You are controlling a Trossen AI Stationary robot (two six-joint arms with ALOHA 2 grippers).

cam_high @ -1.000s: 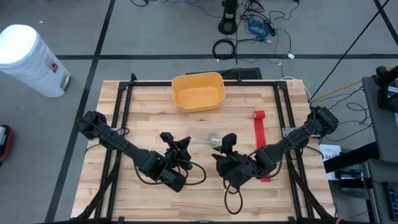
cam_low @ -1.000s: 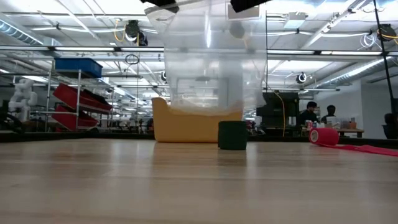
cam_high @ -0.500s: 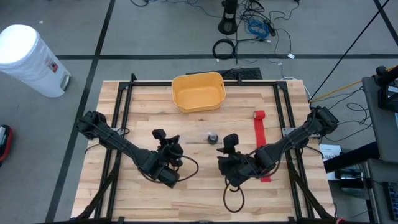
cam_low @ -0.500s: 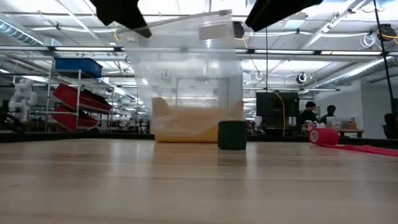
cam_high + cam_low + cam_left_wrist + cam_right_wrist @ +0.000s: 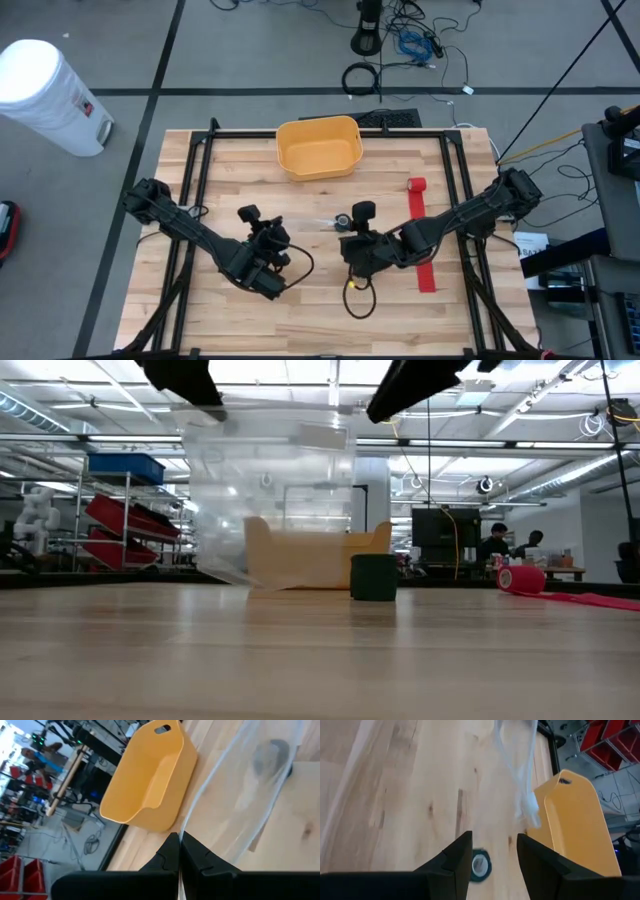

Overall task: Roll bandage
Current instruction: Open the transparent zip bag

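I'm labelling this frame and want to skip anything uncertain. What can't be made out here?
- High view: the clear plastic bag is nearly invisible against the wood; its outline is unreadable.
- Low view: both claws are cut off by the top edge; the yellow plastic bin is blurred behind the bag.
- Right wrist view: the dark green bandage roll is partly hidden by the open right claw.
- Left wrist view: the roll is smeared behind the plastic.

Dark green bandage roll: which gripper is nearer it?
Right. The right gripper hangs open beside the dark green bandage roll; the left gripper, shut on the clear plastic bag, is farther away.
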